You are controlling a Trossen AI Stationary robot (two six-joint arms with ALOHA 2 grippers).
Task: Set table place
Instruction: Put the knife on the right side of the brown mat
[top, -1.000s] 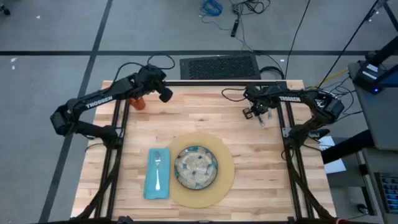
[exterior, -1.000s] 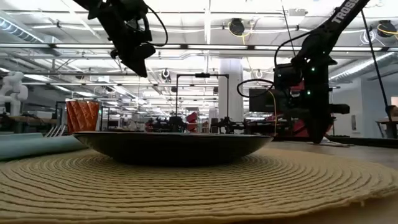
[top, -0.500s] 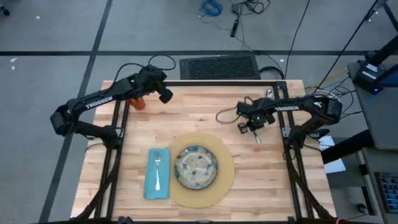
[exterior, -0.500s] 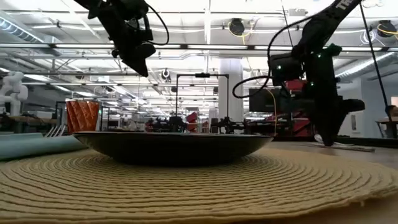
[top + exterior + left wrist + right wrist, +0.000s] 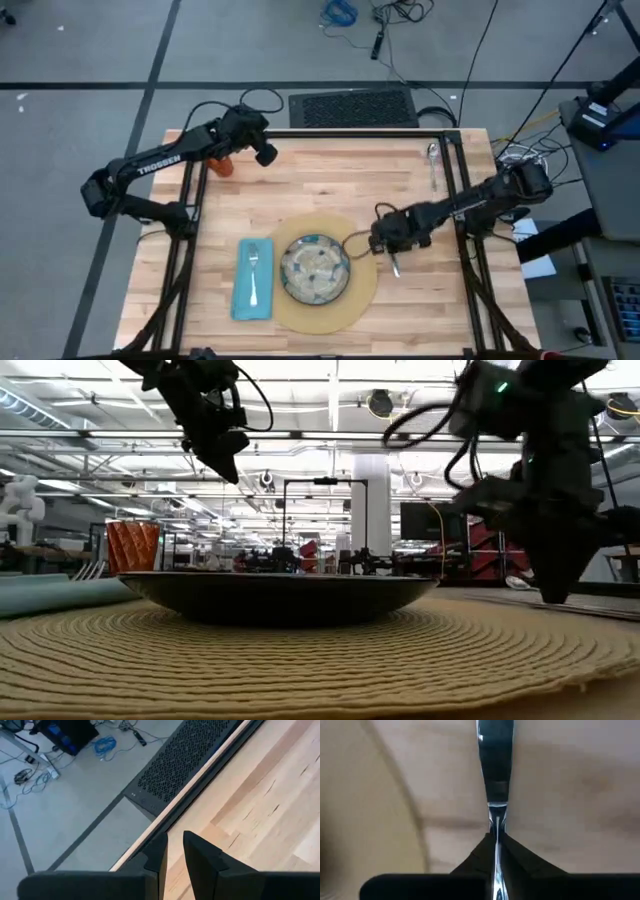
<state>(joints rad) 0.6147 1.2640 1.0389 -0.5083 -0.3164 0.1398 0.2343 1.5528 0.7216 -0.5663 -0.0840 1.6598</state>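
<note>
On the table point(image 5: 330, 190) near its front lies the round tan mat point(image 5: 363, 285), and the speckled plate point(image 5: 314, 268) sits on it. The teal napkin point(image 5: 240, 285), bearing the fork point(image 5: 255, 272), lies left of the mat. A spoon point(image 5: 432, 160) rests flat at the far right. The orange cup point(image 5: 222, 166) stands at the far left. My right gripper point(image 5: 388, 243) is shut on the knife point(image 5: 395, 263) just off the mat's right edge. My left gripper point(image 5: 268, 155) hovers beside the cup, fingers nearly together, holding nothing. My right gripper pinches the knife's thin part point(image 5: 496, 827) between its two fingertips. The knife lies across the fingers, and its broader length point(image 5: 495, 760) sticks out to one side of them. It is held about level, close to the table beside the mat's right edge. Whether its free end point(image 5: 397, 270) touches the wood, I cannot tell.
A black perforated panel point(image 5: 352, 106) lies just beyond the table's far edge, with cables around it. Bare wood stretches between the mat and the far edge. The black frame posts point(image 5: 462, 200) stand along both sides.
My right gripper has carried the knife from the far right part of the table toward the near edge and leftward, coming down beside the mat's right edge. The spoon, earlier covered by that arm, now shows on the wood at the far right.
</note>
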